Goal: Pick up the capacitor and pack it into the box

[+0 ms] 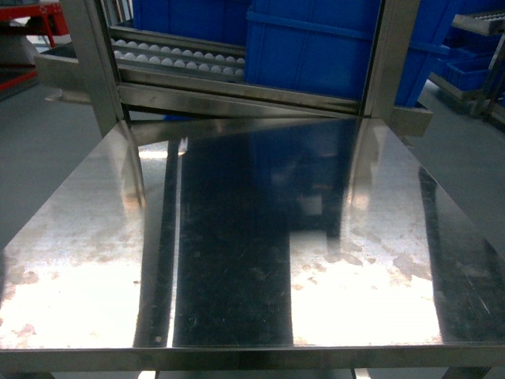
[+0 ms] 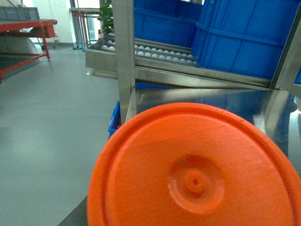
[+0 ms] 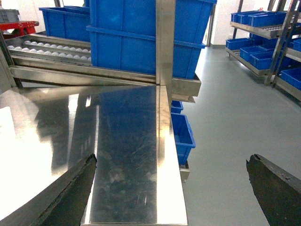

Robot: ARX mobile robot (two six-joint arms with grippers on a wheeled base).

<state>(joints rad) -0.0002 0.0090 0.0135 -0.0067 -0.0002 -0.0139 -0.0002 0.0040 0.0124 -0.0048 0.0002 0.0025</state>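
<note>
Gleaming steel table (image 1: 237,237) fronts blue bins (image 1: 316,47).

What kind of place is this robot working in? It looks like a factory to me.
Probably a warehouse or factory parts-handling area. A bare stainless steel worktable stands before a roller conveyor rack carrying big blue plastic bins, and more blue bins fill shelving across a grey floor.

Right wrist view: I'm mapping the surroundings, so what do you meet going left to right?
Roller conveyor → steel table → upright steel post → small blue bin below the table edge → grey floor → shelves of blue bins.
</note>
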